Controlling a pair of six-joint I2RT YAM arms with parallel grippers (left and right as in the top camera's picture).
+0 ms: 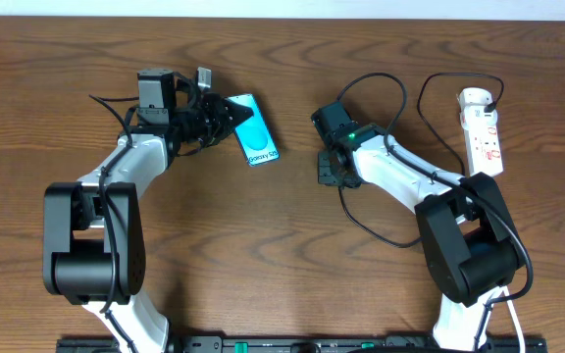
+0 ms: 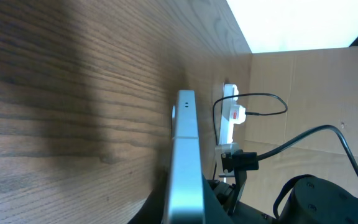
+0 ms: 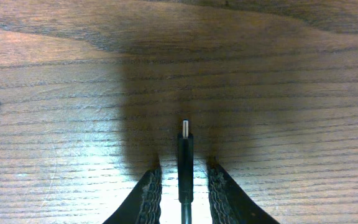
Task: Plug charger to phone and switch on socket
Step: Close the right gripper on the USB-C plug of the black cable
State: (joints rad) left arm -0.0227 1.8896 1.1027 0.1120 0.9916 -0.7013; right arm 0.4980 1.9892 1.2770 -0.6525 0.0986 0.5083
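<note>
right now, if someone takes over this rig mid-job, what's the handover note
left gripper: shut on the flat turquoise-screen smartphone, gripping one end.
right gripper: open, fingers either side of the thin black charger cable near its connector tip, not yet pinching it; the tip is well apart from the phone.
white power strip with red marks: far right of the table; the cable's other end runs to it.
done: phone secured.
left: grip the cable, plug it into the phone, switch the strip on. Switch state unreadable.

Left end effector (image 1: 226, 114) clamped tight; right end effector (image 3: 184, 169) with fingers slightly apart.
</note>
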